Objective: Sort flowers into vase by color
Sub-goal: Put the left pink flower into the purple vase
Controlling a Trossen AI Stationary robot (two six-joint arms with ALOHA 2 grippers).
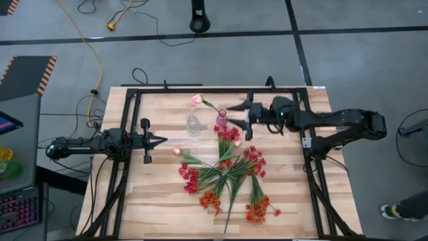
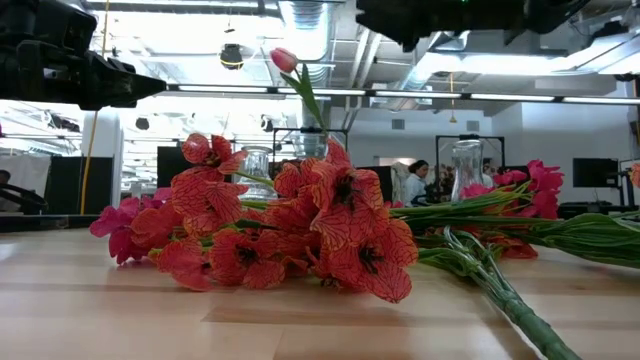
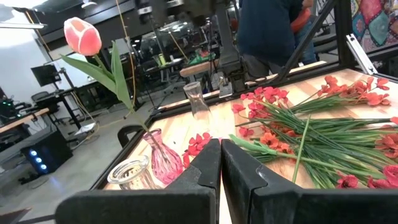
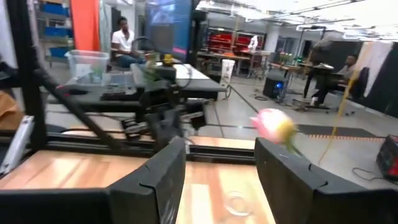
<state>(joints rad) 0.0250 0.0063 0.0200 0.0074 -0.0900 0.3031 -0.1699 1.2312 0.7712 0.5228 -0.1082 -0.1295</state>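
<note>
Flowers (image 1: 227, 175) are lying heaped mid-table while our left tool (image 1: 162, 140) is waiting clenched and empty at the left. One pink tulip (image 1: 196, 100) is standing in the pink vase (image 1: 221, 120), and our right tool (image 1: 235, 115) is hanging released just beside it. We are judging that placement finished, so next we are needing another stem from the heap.

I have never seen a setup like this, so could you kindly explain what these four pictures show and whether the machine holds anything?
Two dark robot arms work at a wooden table. One picture looks straight down, one looks level across the tabletop, and two come from cameras on the arms' wrists. Red and orange flowers lie heaped on the wood. A pink flower already stands in the pink vase, with two clear vases nearby. The right gripper hovers beside the pink vase, jaws open and empty. The left gripper waits at the table's left side, jaws shut, holding nothing.
</note>
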